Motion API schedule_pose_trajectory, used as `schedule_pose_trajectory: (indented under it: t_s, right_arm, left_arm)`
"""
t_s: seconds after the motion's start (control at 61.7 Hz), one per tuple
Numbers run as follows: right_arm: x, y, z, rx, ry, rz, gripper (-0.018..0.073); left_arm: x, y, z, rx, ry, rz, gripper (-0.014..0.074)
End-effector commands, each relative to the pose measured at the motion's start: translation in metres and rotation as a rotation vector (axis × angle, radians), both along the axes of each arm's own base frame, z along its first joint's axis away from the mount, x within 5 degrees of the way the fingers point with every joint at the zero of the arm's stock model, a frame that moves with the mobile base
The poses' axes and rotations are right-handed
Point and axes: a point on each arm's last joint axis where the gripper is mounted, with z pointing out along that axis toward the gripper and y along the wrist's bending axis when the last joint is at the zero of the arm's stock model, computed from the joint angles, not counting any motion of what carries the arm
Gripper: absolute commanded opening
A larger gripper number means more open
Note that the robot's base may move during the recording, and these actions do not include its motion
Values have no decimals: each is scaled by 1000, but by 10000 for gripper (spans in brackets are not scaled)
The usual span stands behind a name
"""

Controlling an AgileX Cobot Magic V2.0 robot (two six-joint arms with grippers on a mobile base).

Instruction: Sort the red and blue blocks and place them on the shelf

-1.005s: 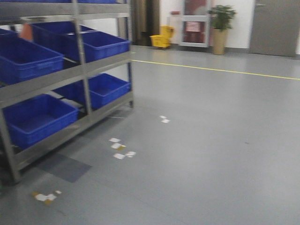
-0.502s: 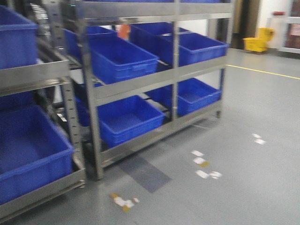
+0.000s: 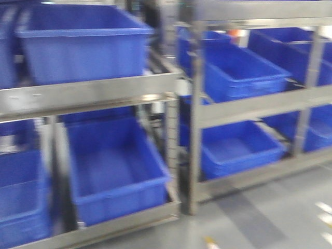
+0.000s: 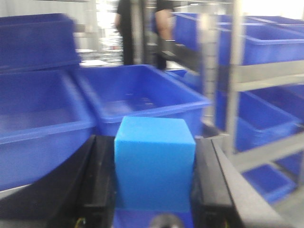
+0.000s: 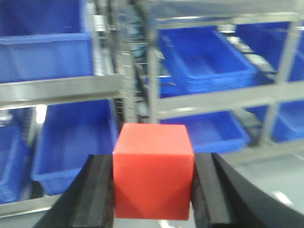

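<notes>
My left gripper (image 4: 154, 178) is shut on the blue block (image 4: 154, 161), held between its black fingers (image 4: 97, 183) in front of large blue bins. My right gripper (image 5: 153, 183) is shut on the red block (image 5: 153, 168), facing the shelf (image 5: 71, 88). In the front view the steel shelf (image 3: 88, 93) fills the frame, with tiers of rails holding large blue bins. Neither gripper nor either block shows in the front view.
Large blue bins (image 3: 83, 44) sit on the upper and lower tiers (image 3: 111, 171). A second rack bay (image 3: 249, 106) stands to the right with more bins. Grey floor (image 3: 280, 212) shows at lower right. People stand behind the racks (image 4: 126, 31).
The front view has swung left and closer to the racks: open floor, yellow bucket and plant have left the frame, and the shelf bays now fill it.
</notes>
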Motion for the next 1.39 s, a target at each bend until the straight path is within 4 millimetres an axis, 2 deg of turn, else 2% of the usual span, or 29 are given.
schedule_pose_trajectory:
  t_s: [0.0,1.377]
  right_arm:
    - [0,-1,17,2,-112,-8,377]
    - [0,-1,17,2,-112,-8,377]
  left_arm:
    - [-2,0,17,-15,-108,-1,124]
    - [-2,0,17,-15,-108,-1,124]
